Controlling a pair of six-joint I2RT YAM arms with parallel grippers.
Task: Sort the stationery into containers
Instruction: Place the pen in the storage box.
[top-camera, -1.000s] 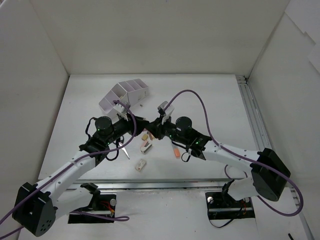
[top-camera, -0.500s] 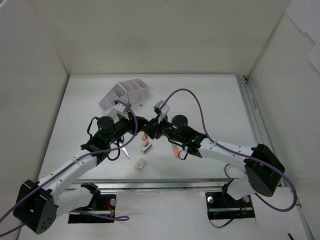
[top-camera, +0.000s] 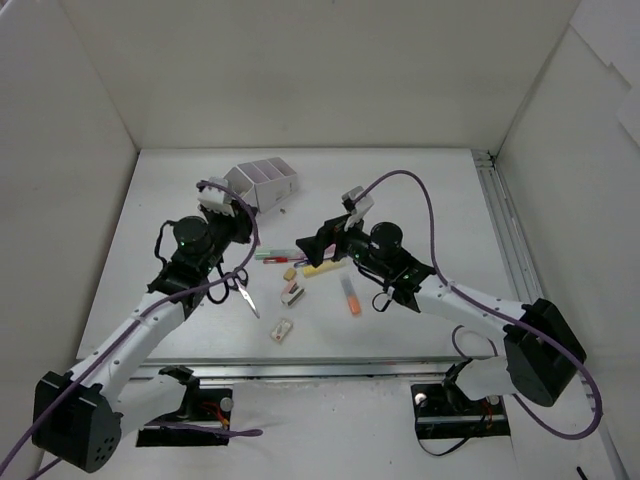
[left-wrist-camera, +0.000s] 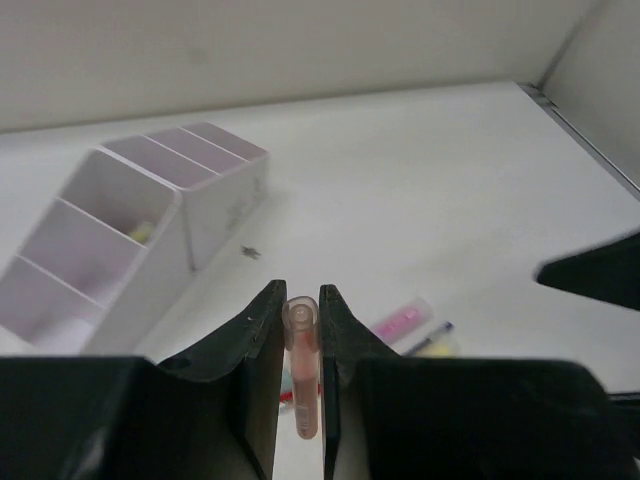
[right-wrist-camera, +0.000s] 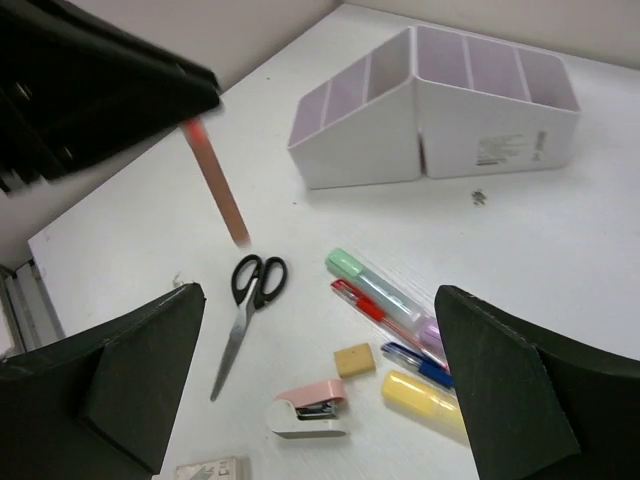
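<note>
A white table (top-camera: 430, 190) fills the middle, boxed in by plain white walls at the far side (top-camera: 320, 70), left (top-camera: 50, 200) and right (top-camera: 580, 180). A metal rail (top-camera: 505, 240) runs along the table's right edge. A tiny dark speck (top-camera: 283, 210) lies on the far-left part of the surface.

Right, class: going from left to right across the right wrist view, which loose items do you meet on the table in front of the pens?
In order: scissors → beige eraser → yellow highlighter. The pink-and-white piece overlaps its neighbours sideways, so it is left out.
</note>
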